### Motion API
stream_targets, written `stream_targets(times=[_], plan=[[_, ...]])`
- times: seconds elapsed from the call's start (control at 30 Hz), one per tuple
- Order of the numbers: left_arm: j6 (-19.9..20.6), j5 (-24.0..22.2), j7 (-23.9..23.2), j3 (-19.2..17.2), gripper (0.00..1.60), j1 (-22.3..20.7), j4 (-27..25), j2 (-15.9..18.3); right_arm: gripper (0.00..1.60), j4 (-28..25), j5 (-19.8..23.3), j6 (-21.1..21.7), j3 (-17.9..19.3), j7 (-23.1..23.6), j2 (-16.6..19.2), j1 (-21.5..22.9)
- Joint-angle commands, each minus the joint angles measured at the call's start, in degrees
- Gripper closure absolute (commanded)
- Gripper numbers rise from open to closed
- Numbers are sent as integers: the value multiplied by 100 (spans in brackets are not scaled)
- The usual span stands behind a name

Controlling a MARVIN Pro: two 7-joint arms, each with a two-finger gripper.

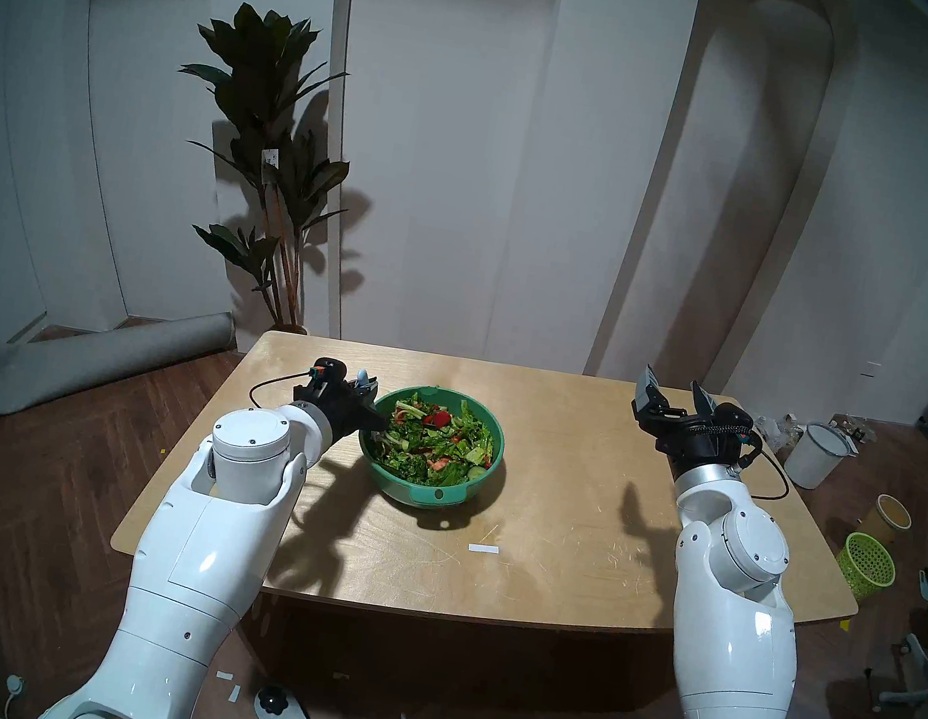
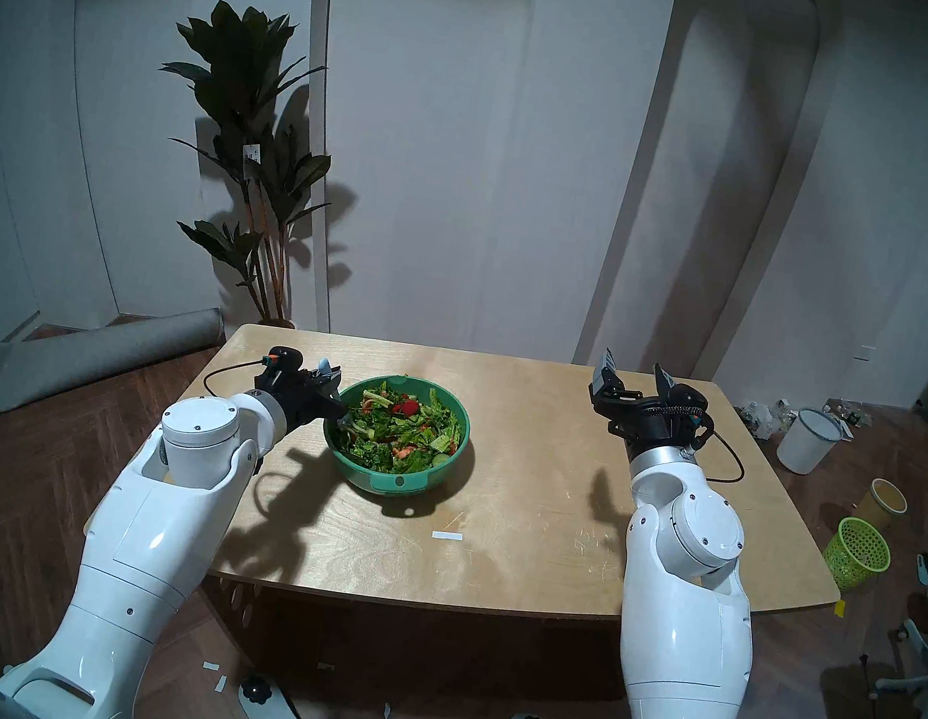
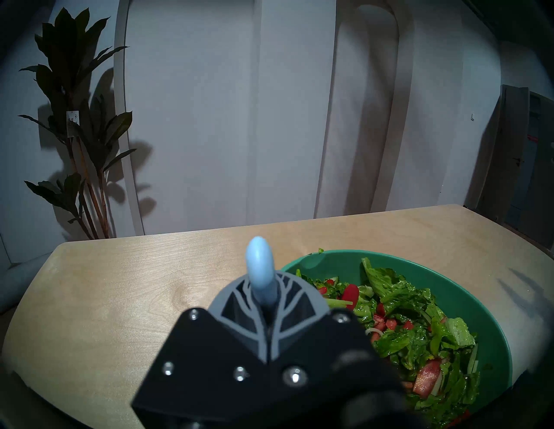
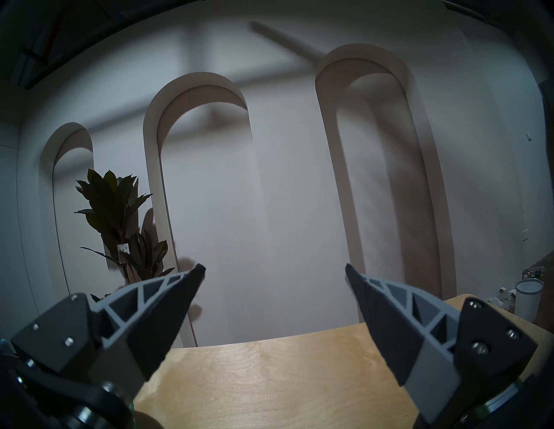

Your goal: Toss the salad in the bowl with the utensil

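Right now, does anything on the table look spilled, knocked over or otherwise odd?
Nothing is spilled: the salad sits inside the upright bowl. One small oddity is a white strip lying loose on the table in front of the bowl. The left pincer is shut on the fork.

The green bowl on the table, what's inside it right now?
The bowl holds salad: green leaves, red pieces, cucumber slices. The left claw, shut on a blue-handled fork, covers the near-left edge, hiding the fork's prongs.
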Motion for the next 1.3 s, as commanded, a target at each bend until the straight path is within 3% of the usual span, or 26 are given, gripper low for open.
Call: stream_targets(times=[0.0, 1.27], plan=[[-48, 11, -13, -50, 160, -125, 52, 66, 0, -112, 8, -47, -12, 2, -16, 78], [-442, 47, -207, -108, 160, -281, 572, 113, 0, -25, 14, 1, -163, -136, -42, 145]])
